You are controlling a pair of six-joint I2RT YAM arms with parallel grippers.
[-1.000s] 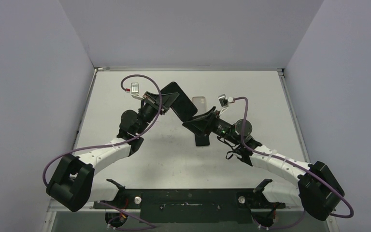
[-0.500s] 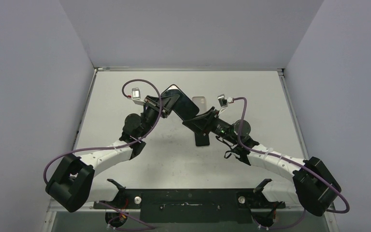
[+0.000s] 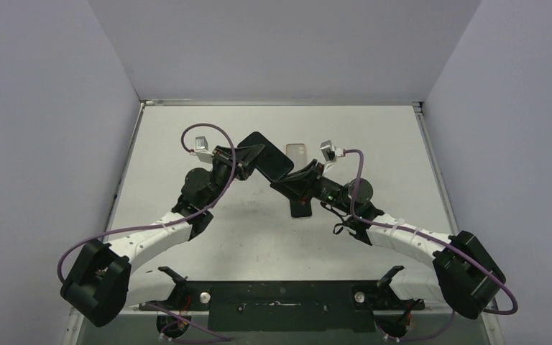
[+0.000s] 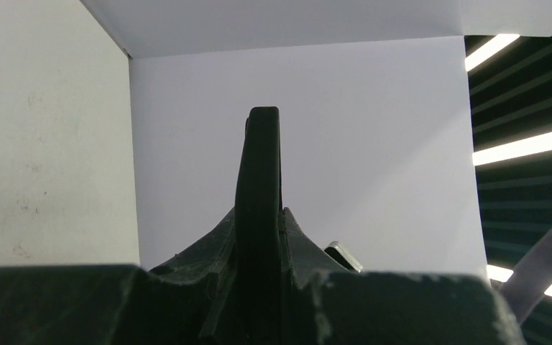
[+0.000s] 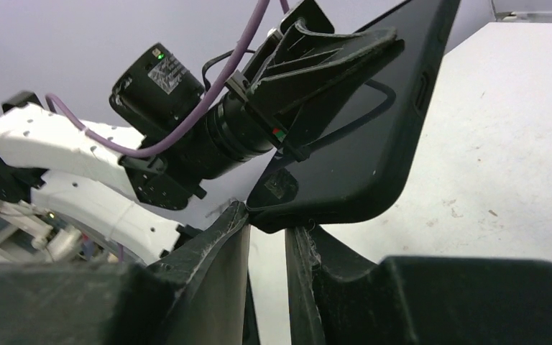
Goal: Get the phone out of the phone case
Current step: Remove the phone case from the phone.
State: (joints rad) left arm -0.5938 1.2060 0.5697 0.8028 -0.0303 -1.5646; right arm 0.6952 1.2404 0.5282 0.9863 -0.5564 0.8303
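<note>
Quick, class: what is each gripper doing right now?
Left gripper: closed, holding the phone case.
Right gripper: at the case's corner; gripping or not, cannot be told.

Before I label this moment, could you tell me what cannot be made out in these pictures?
Left wrist view: the phone case shows edge-on in the left gripper, so both faces are hidden.
Right wrist view: whether the right gripper grips the case's corner.
Top view: the dark object beneath the right gripper is partly covered and too small to identify.
</note>
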